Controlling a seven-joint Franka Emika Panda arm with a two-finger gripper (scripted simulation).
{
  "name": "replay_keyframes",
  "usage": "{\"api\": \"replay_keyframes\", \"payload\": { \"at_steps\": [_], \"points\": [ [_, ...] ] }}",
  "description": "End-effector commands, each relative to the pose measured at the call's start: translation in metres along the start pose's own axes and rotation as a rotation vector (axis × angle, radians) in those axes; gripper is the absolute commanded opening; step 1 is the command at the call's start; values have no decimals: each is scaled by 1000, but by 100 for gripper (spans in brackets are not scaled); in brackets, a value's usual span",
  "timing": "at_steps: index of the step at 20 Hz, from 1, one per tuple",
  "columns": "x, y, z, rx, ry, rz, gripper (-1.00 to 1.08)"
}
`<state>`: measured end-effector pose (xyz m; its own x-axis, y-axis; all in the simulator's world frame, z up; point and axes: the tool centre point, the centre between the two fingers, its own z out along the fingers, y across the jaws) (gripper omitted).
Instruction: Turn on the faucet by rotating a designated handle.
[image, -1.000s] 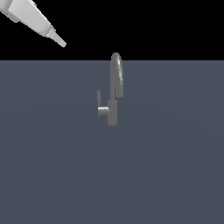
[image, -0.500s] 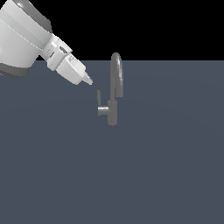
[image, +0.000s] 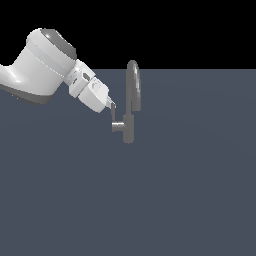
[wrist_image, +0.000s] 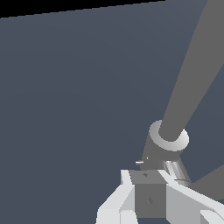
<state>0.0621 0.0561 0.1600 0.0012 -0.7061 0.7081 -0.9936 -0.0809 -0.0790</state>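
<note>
The faucet (image: 129, 131) is a small grey tap with a tall arched spout (image: 133, 85), standing on the flat grey surface. Its handle (image: 114, 119) is a short stub on the exterior view's left of the body, ending in a slim upright bar. My gripper (image: 111, 104) comes in from the upper left, and its narrow tip is at the top of that bar. In the wrist view my gripper (wrist_image: 148, 177) has its white fingers (wrist_image: 118, 205) drawn together, with nothing between them. The handle (wrist_image: 146, 158) lies just beyond the tips, against the faucet (wrist_image: 169, 141).
A flat dark grey surface (image: 190, 200) spreads around the faucet. My white arm (image: 45, 67) reaches in from the exterior view's upper left. No other object is in view.
My arm has swung down and to the exterior view's right. The gripper tip went from the top left corner to the top of the handle's bar. The faucet has not moved.
</note>
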Motion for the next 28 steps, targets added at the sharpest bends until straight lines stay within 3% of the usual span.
{"api": "replay_keyframes", "payload": {
  "at_steps": [1, 19, 21, 28],
  "points": [
    [-1, 0, 1, 0, -1, 1, -100],
    [11, 47, -8, -1, -1, 1, -100],
    [6, 41, -9, 8, -3, -4, -100],
    [3, 64, -2, 5, -2, -2, -100]
  ]
}}
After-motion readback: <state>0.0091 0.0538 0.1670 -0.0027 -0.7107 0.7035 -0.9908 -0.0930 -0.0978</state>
